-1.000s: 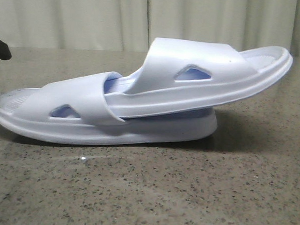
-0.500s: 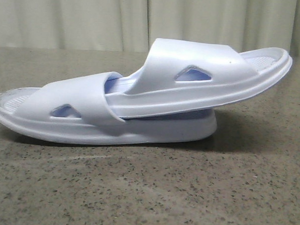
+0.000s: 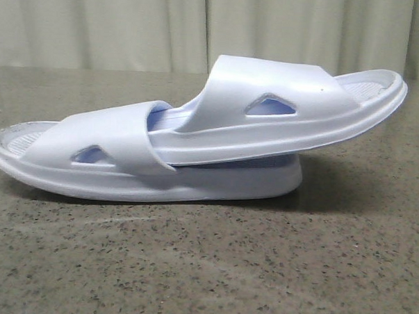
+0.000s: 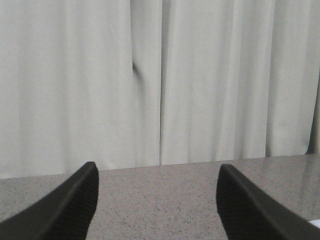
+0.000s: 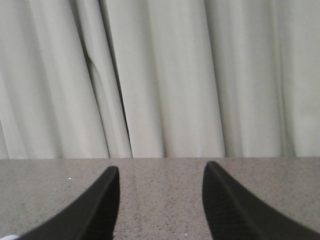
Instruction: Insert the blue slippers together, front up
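In the front view the two pale blue slippers lie nested on the grey speckled table (image 3: 211,268). The lower slipper (image 3: 111,170) lies flat with its strap at the left. The upper slipper (image 3: 295,108) has one end tucked under that strap and tilts up to the right, its other end raised off the table. Neither gripper shows in the front view. My left gripper (image 4: 156,172) is open and empty, facing the curtain over bare table. My right gripper (image 5: 160,172) is open and empty too, also over bare table. The slippers are out of both wrist views, save small white slivers at the frame edges.
A pale pleated curtain (image 3: 201,28) hangs behind the far edge of the table. It also fills the upper part of the left wrist view (image 4: 150,75) and the right wrist view (image 5: 165,75).
Earlier a dark piece of the left arm showed at the far left edge of the front view; it has left the view. The slippers have hardly moved.
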`<action>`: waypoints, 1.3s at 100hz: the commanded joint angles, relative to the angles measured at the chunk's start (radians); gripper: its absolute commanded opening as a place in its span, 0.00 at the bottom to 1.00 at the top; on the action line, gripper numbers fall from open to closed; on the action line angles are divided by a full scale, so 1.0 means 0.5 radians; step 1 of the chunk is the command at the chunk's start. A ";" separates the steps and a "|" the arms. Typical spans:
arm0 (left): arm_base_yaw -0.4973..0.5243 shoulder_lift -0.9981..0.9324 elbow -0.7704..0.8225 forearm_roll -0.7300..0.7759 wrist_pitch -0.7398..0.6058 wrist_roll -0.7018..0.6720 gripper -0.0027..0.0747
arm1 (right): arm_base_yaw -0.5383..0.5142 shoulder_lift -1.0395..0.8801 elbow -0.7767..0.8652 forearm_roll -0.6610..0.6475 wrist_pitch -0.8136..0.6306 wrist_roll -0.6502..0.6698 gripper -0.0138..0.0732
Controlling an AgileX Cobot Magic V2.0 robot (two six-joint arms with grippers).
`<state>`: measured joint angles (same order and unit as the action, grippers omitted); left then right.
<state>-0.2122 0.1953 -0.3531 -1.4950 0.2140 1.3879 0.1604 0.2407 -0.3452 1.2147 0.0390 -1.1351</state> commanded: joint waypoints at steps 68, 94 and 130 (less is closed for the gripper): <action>-0.009 -0.237 0.317 -0.049 -0.289 0.000 0.59 | -0.007 -0.375 0.297 -0.221 -0.114 -0.051 0.52; -0.009 -0.237 0.317 -0.049 -0.357 0.000 0.23 | -0.007 -0.375 0.297 -0.221 -0.157 -0.051 0.19; -0.009 -0.237 0.317 -0.054 -0.428 0.000 0.06 | -0.007 -0.375 0.297 -0.221 -0.157 -0.051 0.04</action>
<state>-0.2122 0.0655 -0.1709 -1.5101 0.0000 1.3899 0.1604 0.0456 -0.1700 1.1113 0.0000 -1.1440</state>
